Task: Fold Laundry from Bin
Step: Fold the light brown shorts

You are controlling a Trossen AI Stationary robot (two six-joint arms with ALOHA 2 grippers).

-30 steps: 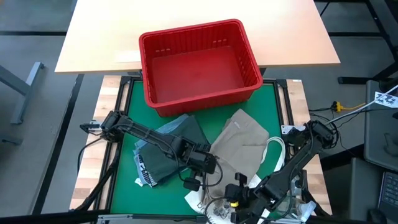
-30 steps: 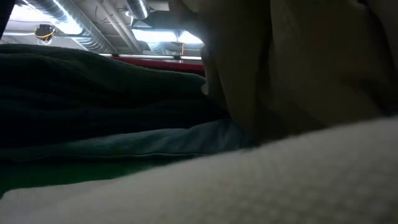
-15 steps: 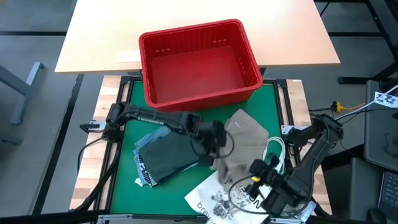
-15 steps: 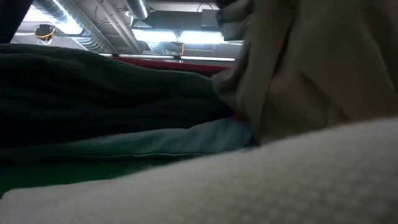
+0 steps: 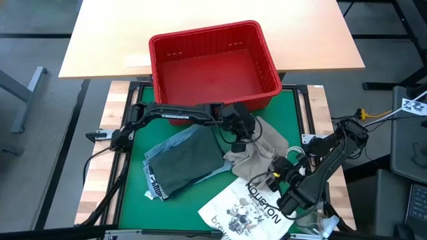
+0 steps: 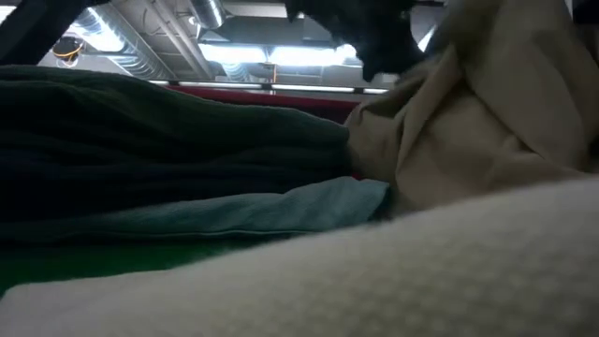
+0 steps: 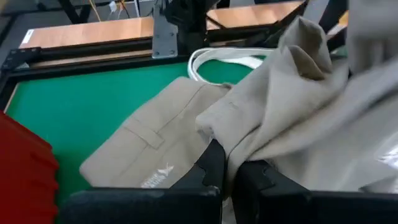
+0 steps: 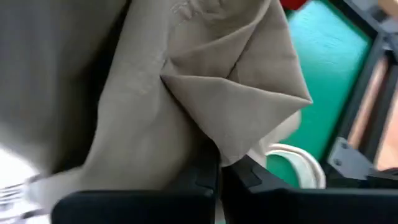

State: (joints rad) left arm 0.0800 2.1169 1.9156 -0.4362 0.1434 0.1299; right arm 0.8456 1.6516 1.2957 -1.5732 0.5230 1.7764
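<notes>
The khaki-tan garment lies bunched on the green mat, just in front of the red bin. My left gripper is shut on it at its far side, close to the bin's front wall. My right gripper is shut on it at its near side. Left of them the dark green garment lies on the light blue denim one. In the low view the khaki cloth rises behind the white tote. My left gripper pinches a raised fold of the khaki garment between its two fingers, coming slanting down from the table's left. That fold is lifted off the mat, while the garment's flat part lies on the mat. My right gripper pinches a folded edge of the khaki garment between its two fingers, slanting down. The cloth stands up in loose folds beyond the fingers; how many layers it has cannot be told.
The white tote printed HOUSTON lies at the near edge, its white handle by the right arm. The bin holds nothing that shows. Bare green mat shows at the far right.
My left gripper has gone toward the far edge and a little right, up to the bin's front, drawing the khaki garment's edge along. My right gripper has gone from the near edge toward the garment and turned. The garment has bunched up, uncovering the tote.
</notes>
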